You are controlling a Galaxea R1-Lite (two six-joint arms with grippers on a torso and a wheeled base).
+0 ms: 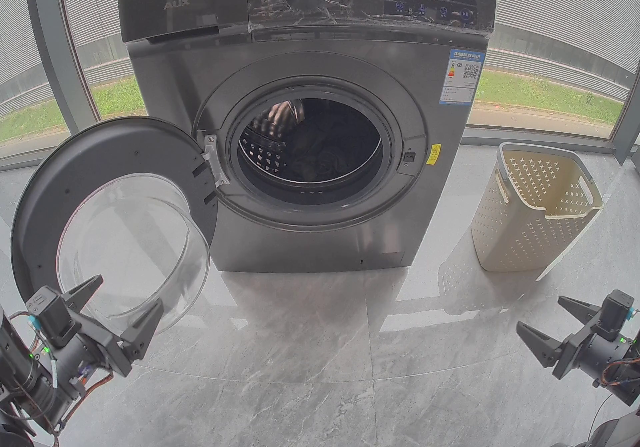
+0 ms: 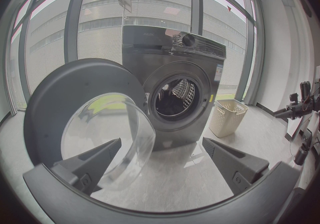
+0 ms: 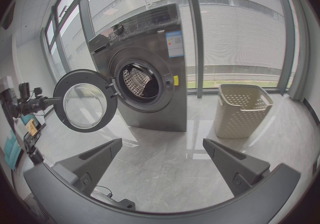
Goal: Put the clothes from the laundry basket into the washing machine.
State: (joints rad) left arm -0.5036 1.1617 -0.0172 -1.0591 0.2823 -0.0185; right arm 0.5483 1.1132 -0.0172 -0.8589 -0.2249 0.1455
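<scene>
**Washer.** A grey front-loading washer [image 1: 307, 155] is set on a pale tiled floor [image 1: 347, 362], with windows [image 1: 553, 8] behind it. Its round door [image 1: 100, 155] is swung fully open to the robot's left, so that the glass bowl [image 1: 133, 248] faces outward. The drum [image 1: 263, 152] is exposed through the opening.

**Clothes.** A dark mass, probably the clothes [image 1: 330, 145], is seen lying inside the drum, toward its back and lower part. Single garments cannot be told apart in the shadow.

**Basket.** A cream perforated basket [image 1: 513, 228] is placed upright on the floor, just beside the washer on the robot's right. It is apart from both arms.

**Left gripper.** The left gripper [image 1: 130, 290] is held low, in front of the open door and near the glass bowl. Its fingers [image 2: 96, 158] are spread wide, and nothing is held between them.

**Right gripper.** The right gripper [image 1: 539, 312] is held low on the robot's right, over bare floor, in front of the basket and well apart from the washer. Its fingers [image 3: 233, 164] are likewise spread wide, with nothing gripped.
</scene>
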